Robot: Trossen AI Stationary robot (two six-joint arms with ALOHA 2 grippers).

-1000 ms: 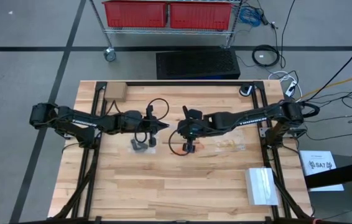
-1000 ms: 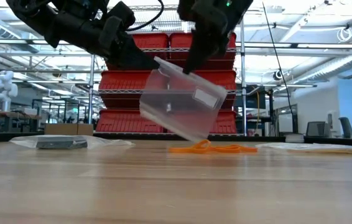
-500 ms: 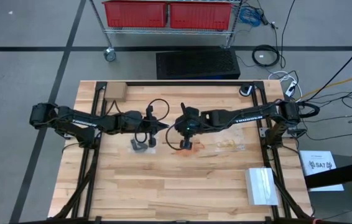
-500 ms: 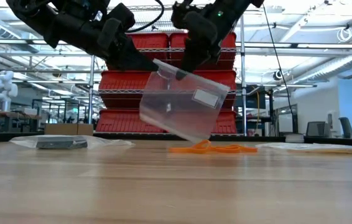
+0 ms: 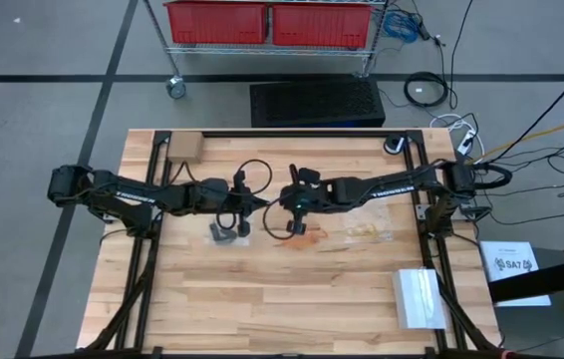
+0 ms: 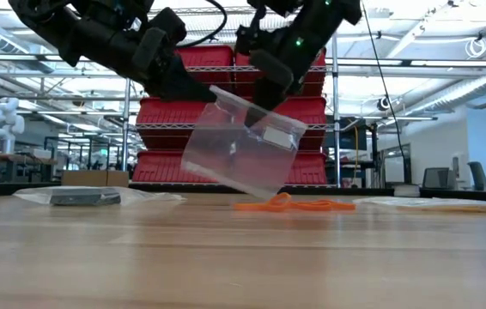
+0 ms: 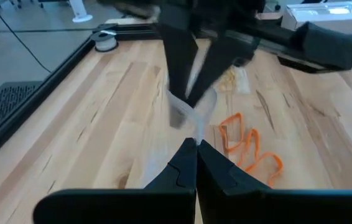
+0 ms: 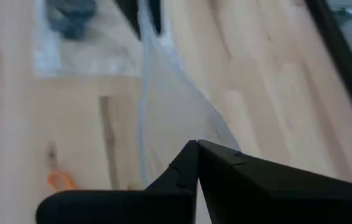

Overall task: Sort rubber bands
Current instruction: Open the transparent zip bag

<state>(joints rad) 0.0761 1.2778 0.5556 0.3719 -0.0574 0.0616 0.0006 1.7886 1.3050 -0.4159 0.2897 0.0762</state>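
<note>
A clear plastic bag (image 6: 239, 150) hangs in the air over the table's middle, held by my left gripper alone. My left gripper (image 6: 211, 94) reaches in from the table's left and is shut on the bag's top edge. My right gripper (image 6: 256, 107) comes from the right and is shut close beside it, its fingertips inside the bag's mouth. Orange rubber bands (image 6: 290, 204) lie loose on the wood under and behind the bag, also seen as orange rubber bands (image 7: 247, 146) past my left gripper (image 7: 196, 146). My right gripper (image 8: 196, 146) looks down the bag (image 8: 163, 106). My left gripper pinches the bag's top edge (image 7: 191, 127) between its two shut fingers, coming from the table's left and slanting down. The bag hangs below, lifted clear and tilted. My right gripper's shut fingertips reach into the bag's mouth a little to the right of the left gripper, from above and slanting.
A clear bag with black bands (image 5: 224, 231) lies left of centre. A clear bag with yellow-tan bands (image 5: 367, 231) lies to the right. A cardboard box (image 5: 182, 148) sits at the far left corner, a white pad (image 5: 420, 297) at the near right.
My right gripper has come down a little and moved toward the table's far side. The bag's top right corner has shifted toward the table's left, and the bag hangs slightly more to the left. The left arm has kept still.
</note>
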